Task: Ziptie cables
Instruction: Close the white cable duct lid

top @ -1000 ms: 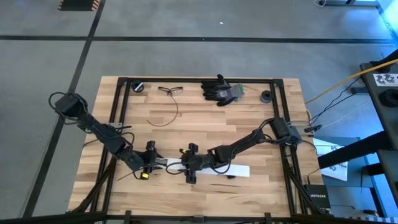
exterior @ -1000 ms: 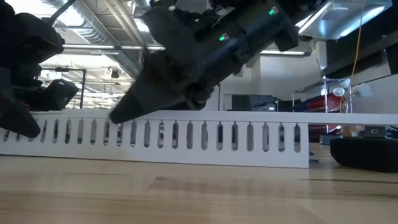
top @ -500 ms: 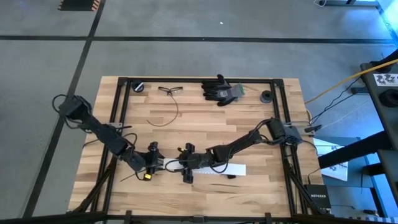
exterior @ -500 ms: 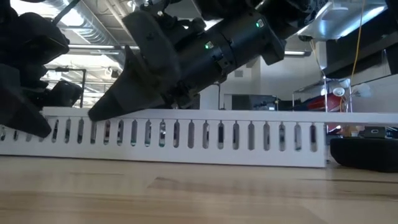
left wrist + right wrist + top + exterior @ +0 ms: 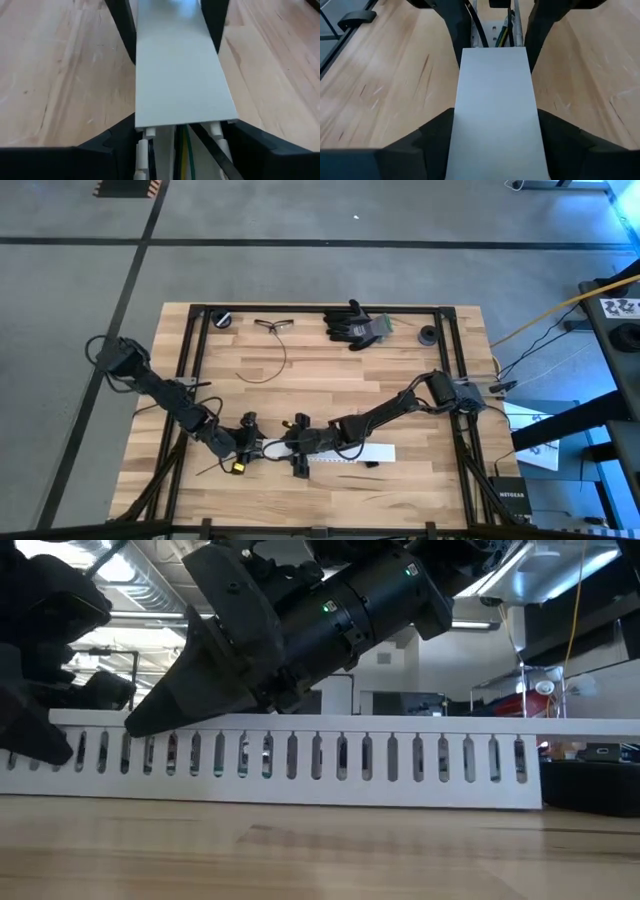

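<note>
A white slotted channel with a flat cover lies near the table's front edge. At its open left end the cables show inside, green and pale, with a thin black strip crossing them. My left gripper straddles that end. My right gripper straddles the covered part just to its right, and the two grippers face each other. A looped black ziptie lies on the table farther back, touched by neither gripper. My left gripper pinches the channel's two slotted side walls between its fingers, at the left end where the cover stops. It comes slanting down from the table's left, fingers along the channel. The channel rests on the table. My right gripper has its two fingers against the long edges of the covered channel, close to the left end. It comes slanting down from the table's right, fingers along the channel. The channel lies flat on the table.
Black gloves, safety glasses and two small round black parts lie along the far edge. A black frame borders the table. Bare wood lies between the channel and the far items.
My right gripper has gone a little toward the table's left edge and lower, closing on my left gripper. The white channel has shifted slightly to the right on the table; only its cover has gone left with my right gripper.
</note>
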Motion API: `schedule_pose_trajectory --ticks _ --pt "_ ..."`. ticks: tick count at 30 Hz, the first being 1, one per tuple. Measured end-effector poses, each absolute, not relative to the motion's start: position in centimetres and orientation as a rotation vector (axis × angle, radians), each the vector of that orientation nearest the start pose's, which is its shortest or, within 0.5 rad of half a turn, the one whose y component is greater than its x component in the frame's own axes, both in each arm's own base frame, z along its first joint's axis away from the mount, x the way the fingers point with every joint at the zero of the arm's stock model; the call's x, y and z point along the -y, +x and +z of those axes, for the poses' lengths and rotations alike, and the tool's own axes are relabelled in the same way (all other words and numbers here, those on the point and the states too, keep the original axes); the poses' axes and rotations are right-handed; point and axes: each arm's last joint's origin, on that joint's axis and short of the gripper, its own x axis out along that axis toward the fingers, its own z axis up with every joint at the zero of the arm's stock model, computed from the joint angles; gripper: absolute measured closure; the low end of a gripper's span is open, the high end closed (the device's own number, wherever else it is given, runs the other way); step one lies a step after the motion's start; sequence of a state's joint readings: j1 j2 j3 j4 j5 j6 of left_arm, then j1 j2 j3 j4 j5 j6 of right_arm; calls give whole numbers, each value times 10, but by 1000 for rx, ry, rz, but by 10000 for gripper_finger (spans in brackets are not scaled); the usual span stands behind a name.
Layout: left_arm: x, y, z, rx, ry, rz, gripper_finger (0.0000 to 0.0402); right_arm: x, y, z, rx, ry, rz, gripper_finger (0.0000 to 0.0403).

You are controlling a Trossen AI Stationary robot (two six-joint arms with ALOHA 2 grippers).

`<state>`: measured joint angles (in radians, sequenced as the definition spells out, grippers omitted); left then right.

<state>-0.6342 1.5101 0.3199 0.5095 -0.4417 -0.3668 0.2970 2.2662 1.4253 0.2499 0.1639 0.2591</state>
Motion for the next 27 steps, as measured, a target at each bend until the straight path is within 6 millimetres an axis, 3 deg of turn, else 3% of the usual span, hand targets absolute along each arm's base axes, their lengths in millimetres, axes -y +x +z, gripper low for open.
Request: schedule_pose_trajectory --ticks 7,12,19,27 --pt "120 198 107 -628 -64 -104 139 -133 458 109 -620 121 68 123" --pt "124 203 123 -747 -25 -112 124 -132 453 110 -669 108 61 107" --pt "134 183 139 -783 2 -65 123 -132 450 112 -703 103 58 105" --pt "142 161 126 -731 -11 3 135 -132 450 112 -704 103 58 104"
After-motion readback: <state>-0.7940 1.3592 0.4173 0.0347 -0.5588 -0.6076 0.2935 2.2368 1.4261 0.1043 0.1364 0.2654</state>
